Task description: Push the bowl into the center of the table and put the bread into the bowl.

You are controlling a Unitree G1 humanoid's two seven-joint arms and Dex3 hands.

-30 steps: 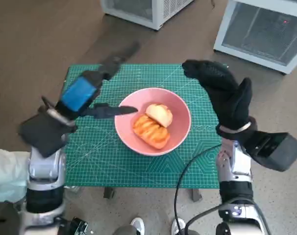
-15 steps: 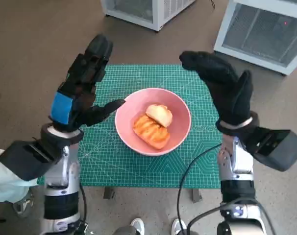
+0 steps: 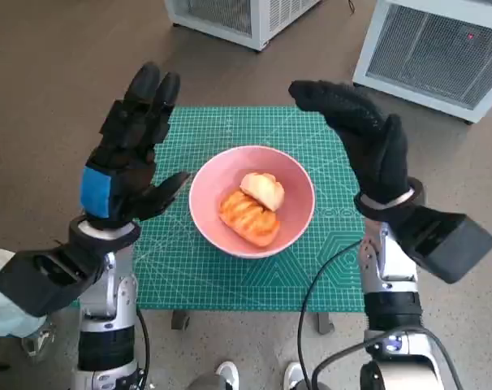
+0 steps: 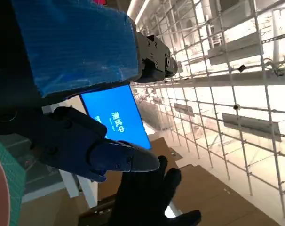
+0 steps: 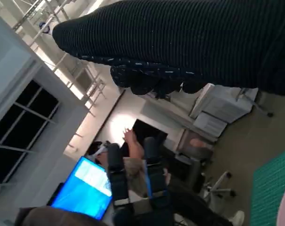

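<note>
The pink bowl (image 3: 291, 213) sits in the middle of the green cutting mat (image 3: 213, 268) on the table. Two pieces of bread lie inside it, an orange-brown striped loaf (image 3: 248, 217) and a paler roll (image 3: 263, 189). My left hand (image 3: 131, 154) is raised to the left of the bowl, fingers spread and pointing up, holding nothing. My gloved right hand (image 3: 361, 138) is raised to the right of the bowl, also spread and empty. In the left wrist view my left hand (image 4: 72, 70) fills the picture and the glove (image 4: 152, 193) shows beyond it. The right wrist view shows the glove (image 5: 189, 42).
White cabinets (image 3: 429, 49) stand on the floor behind the table, another (image 3: 238, 16) at the back. A black cable (image 3: 311, 292) hangs at the table's front edge by my right arm. A person (image 5: 133, 155) sits far off beside a blue screen (image 5: 83, 188) in the right wrist view.
My left hand has swung up from lying over the mat's left side to an upright, spread pose beside the bowl. My right hand rose slightly. Bowl and bread have not moved.
</note>
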